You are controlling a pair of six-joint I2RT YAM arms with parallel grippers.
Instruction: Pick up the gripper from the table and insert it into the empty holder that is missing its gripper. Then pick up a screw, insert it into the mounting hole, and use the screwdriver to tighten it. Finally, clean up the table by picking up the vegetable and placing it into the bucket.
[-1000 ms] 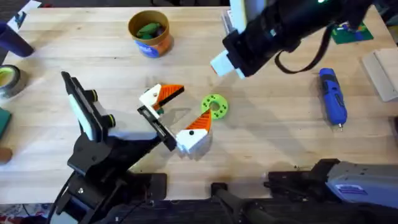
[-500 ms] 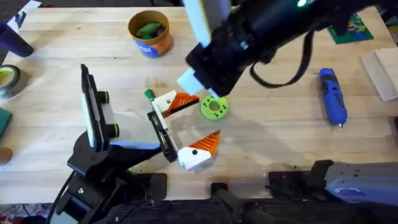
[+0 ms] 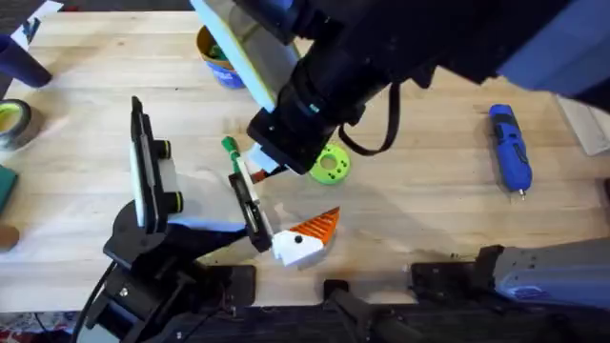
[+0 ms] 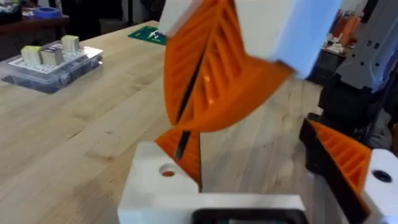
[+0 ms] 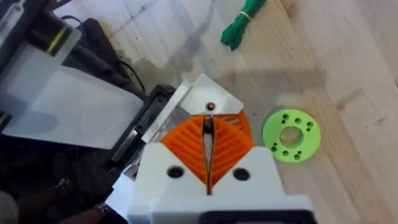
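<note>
Orange ribbed pads of the right gripper (image 5: 208, 134) are pressed together on a thin dark screw (image 4: 181, 144), whose tip hangs just past the fingertips over the mounting hole in the white gripper (image 5: 206, 93), already seated on the black holder (image 3: 250, 214). Screw insertion looks to be in hand. Next it needs lowering straight into the hole, then releasing.

The left gripper (image 4: 249, 155) stands open, empty.

Two orange-fingered grippers including the near one (image 3: 303, 240), one screwdriver (image 3: 510, 151), one bucket (image 3: 214, 62), one vegetable (image 5: 239, 25) beyond the fingertips, one green disc (image 5: 291, 135) beside them.
</note>
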